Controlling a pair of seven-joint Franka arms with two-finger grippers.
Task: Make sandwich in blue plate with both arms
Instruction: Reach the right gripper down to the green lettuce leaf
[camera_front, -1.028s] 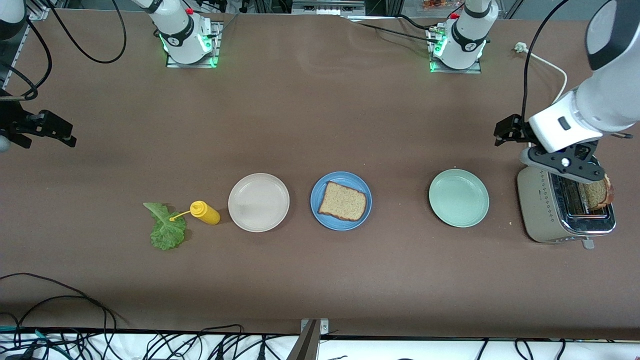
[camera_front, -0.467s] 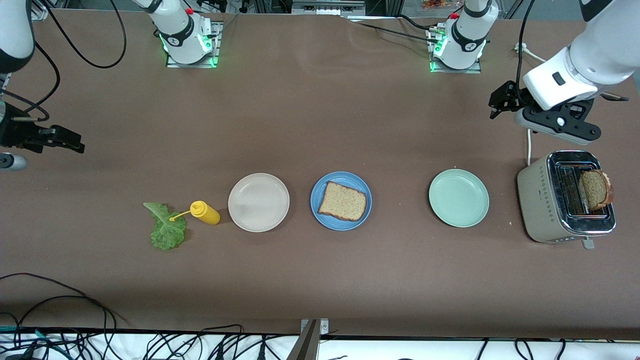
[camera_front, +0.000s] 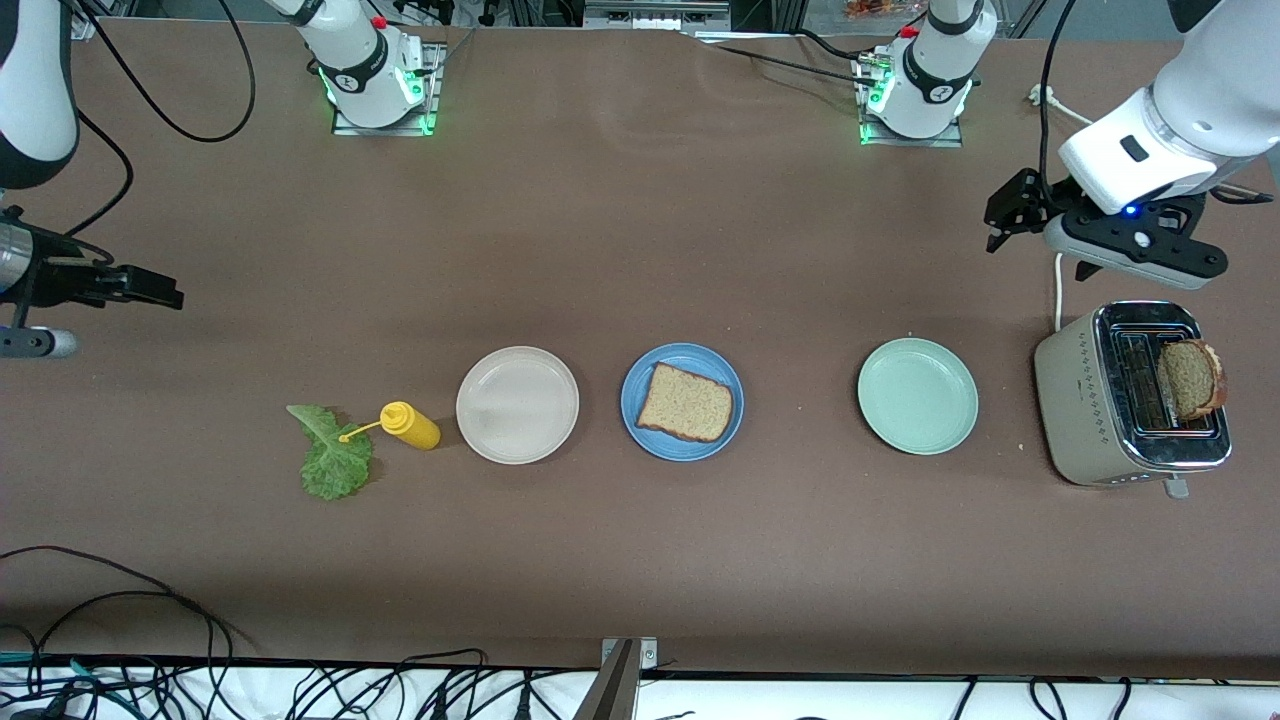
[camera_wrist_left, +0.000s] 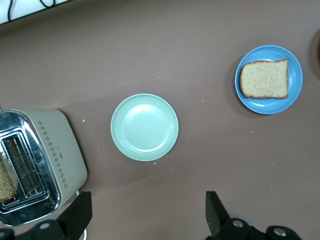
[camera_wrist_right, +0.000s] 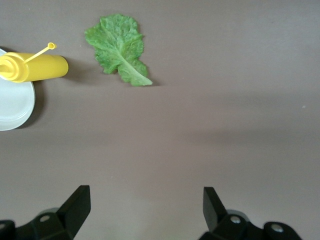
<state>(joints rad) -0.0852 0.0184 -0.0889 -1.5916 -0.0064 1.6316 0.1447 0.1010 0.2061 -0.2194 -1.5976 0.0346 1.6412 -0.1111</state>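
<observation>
The blue plate (camera_front: 690, 356) lies at the table's middle with one brown bread slice (camera_front: 685, 403) flat on it. A second bread slice (camera_front: 1190, 378) stands up out of a toaster (camera_front: 1085, 400) at the left arm's end. The green lettuce leaf (camera_front: 333, 457) lies on the table toward the right arm's end. My left gripper (camera_front: 1135, 250) hangs open and empty over bare table and the toaster's white cable. My right gripper (camera_wrist_right: 145, 205) is open and empty over bare table, with the lettuce leaf (camera_wrist_right: 118, 47) ahead of it.
A beige plate (camera_front: 517, 404) and a yellow squeeze bottle (camera_front: 412, 425) lying on its side sit between the lettuce and the blue plate. A pale green plate (camera_front: 917, 395) lies between the blue plate and the toaster. Cables run along the table's near edge.
My left gripper has lifted away from the toaster toward the bases, still open; the slice stays in the slot. My right arm has shifted slightly over its end of the table.
</observation>
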